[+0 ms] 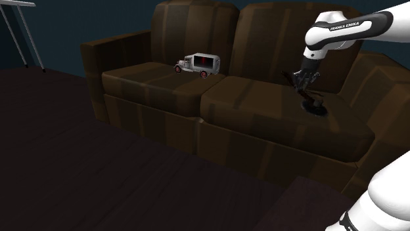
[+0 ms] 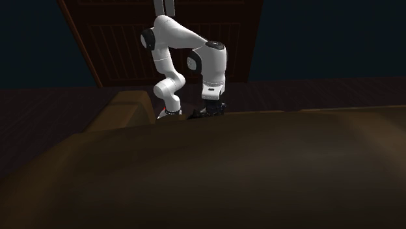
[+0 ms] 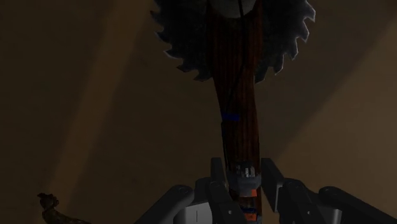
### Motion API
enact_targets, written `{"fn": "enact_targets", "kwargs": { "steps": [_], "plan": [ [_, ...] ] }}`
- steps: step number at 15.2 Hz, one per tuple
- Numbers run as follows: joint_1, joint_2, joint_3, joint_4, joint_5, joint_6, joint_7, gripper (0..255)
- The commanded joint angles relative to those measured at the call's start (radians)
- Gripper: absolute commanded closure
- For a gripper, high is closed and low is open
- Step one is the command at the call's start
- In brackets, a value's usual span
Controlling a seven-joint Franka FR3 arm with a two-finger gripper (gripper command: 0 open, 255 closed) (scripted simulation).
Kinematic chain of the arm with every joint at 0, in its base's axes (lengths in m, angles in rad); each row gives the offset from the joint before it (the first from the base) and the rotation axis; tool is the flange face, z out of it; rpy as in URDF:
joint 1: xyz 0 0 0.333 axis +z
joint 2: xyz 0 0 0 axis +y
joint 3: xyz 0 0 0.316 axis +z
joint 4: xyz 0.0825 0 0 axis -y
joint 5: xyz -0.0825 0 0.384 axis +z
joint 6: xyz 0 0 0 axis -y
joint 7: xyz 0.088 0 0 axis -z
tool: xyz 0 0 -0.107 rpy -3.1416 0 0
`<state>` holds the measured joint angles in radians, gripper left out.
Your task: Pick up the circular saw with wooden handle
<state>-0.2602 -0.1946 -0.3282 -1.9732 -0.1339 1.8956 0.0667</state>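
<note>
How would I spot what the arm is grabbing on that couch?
On the brown sofa, find the cushion at the shoulder view's right, under the white arm. The circular saw lies there, handle clasped by the black tool. Unlike the white toy truck on the other cushion, it has a toothed round blade and reddish wooden handle.

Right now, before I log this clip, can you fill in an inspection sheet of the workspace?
Surface: brown sofa, two seat cushions.
Job's things: circular saw, toothed blade and reddish wooden handle, at the shoulder view's right cushion; resting or lifted, cannot tell.
Clutter: toy truck on the other cushion; small brownish thing near the gripper, unidentifiable.
Grippers: gripper shut on the saw's handle end.
Cables: nothing seen.
Surroundings: dark floor; white-legged stand beyond the sofa.
</note>
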Motion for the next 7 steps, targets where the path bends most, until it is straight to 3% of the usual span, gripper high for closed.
{"fn": "enact_targets", "kwargs": {
  "steps": [1,7],
  "plan": [
    [0.001,-0.001,0.002,0.026,0.001,-0.028,-0.001,255],
    [0.002,0.002,0.004,0.085,0.004,-0.083,-0.006,255]
  ]
}}
